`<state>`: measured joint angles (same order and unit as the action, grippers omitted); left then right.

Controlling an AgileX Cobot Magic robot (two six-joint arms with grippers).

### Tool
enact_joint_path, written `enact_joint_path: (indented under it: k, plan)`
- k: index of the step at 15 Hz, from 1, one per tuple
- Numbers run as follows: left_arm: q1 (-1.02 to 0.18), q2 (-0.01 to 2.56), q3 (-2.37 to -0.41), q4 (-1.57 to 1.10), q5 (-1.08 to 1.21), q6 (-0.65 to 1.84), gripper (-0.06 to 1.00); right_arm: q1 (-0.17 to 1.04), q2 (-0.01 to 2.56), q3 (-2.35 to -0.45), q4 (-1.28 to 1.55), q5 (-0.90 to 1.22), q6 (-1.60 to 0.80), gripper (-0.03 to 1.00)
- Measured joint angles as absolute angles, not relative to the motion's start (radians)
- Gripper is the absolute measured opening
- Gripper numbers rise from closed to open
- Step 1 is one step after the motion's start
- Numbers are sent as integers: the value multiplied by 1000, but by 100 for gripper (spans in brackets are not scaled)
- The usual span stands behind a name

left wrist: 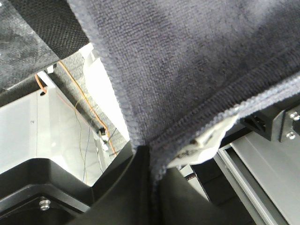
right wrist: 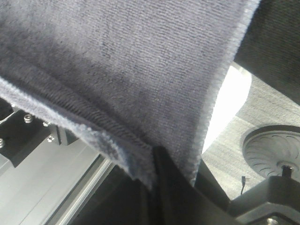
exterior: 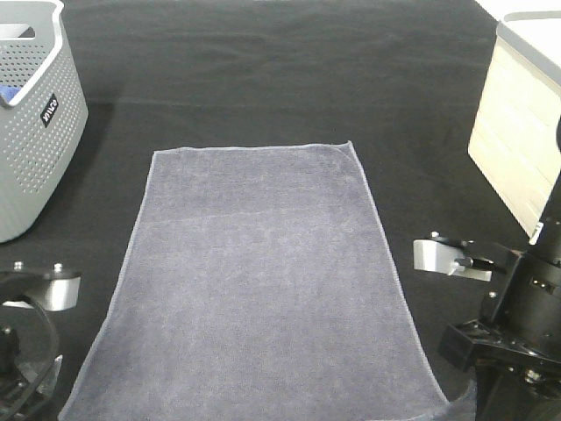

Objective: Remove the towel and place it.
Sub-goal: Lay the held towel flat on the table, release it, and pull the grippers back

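Note:
The grey-lavender towel (exterior: 263,281) lies flat and lengthwise on the black mat (exterior: 263,79), its near end at the picture's bottom edge. My left gripper (left wrist: 150,161) is shut on the towel's near left corner (left wrist: 187,70); the hemmed edges meet between the black fingers, and a white label (left wrist: 206,140) hangs from the hem. My right gripper (right wrist: 153,164) is shut on the near right corner (right wrist: 117,70), with the hem pinched between its fingers. In the high view only the arm bodies show, left (exterior: 26,351) and right (exterior: 517,324); the fingertips lie at or below the bottom edge.
A grey perforated basket (exterior: 35,114) stands at the far left. A pale box (exterior: 517,132) stands at the far right. Under the towel's near edge the wrist views show the metal table frame (left wrist: 262,164).

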<state>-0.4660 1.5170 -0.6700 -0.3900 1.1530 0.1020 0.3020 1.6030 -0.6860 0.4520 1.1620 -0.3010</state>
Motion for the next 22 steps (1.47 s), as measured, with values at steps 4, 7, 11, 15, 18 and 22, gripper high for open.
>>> enact_joint_path:
  k: [4,7,11,15,18,22]
  plan:
    - [-466,1541,-670,-396,1139,102,0,300,1664,-686,476,1156,-355,2]
    - [-466,1580,-697,-392,1137,107,0,300,1741,-687,513,1120,-402,2]
    - [-480,1701,-795,-386,1143,136,0,300,1808,-687,541,1102,-434,2]
    - [-594,1785,-857,-385,1157,142,0,300,1813,-687,547,1093,-434,2]
    - [-617,1788,-862,-386,1168,135,0,300,1813,-687,548,1104,-434,3]
    - [-617,1788,-862,-393,1175,133,14,300,1813,-687,573,1104,-434,15]
